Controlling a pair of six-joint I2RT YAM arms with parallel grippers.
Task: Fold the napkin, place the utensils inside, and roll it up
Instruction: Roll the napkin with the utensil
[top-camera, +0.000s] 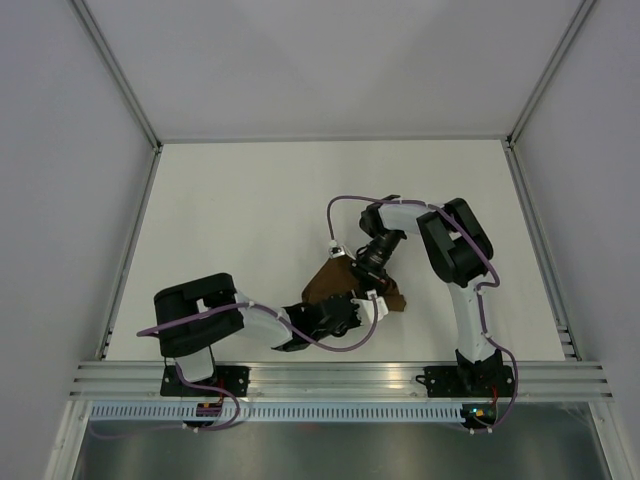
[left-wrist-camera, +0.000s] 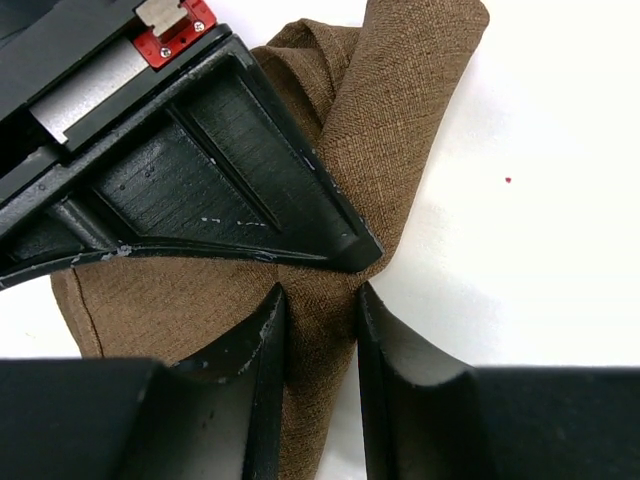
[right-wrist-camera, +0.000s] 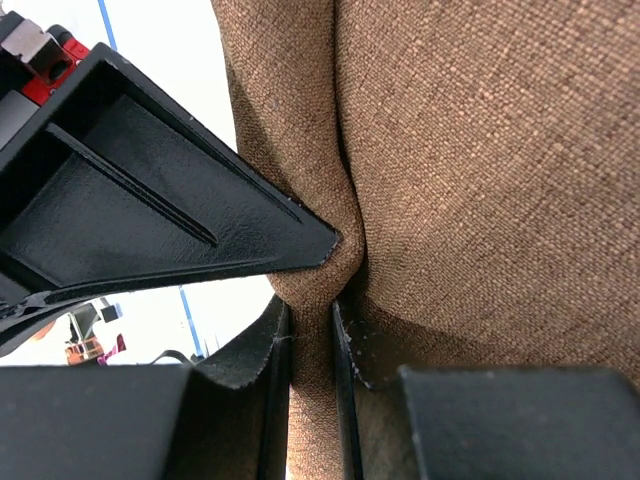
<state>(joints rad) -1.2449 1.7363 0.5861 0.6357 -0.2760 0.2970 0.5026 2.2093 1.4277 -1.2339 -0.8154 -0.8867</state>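
Well, the soft, light napkin (top-camera: 325, 283) needs pinching at folds. Right claw (right-wrist-camera: 312, 320) pinches one at 1 o'clock; left claw (left-wrist-camera: 322, 305), at 6 o'clock, straddles cloth, squeeze unclear.

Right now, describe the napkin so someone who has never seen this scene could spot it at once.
On the white table, look just ahead of the arm bases, where the left tool and right tool meet. The napkin is the crumpled cloth between them, pinched by the right one; it is the only brown thing among black arms.
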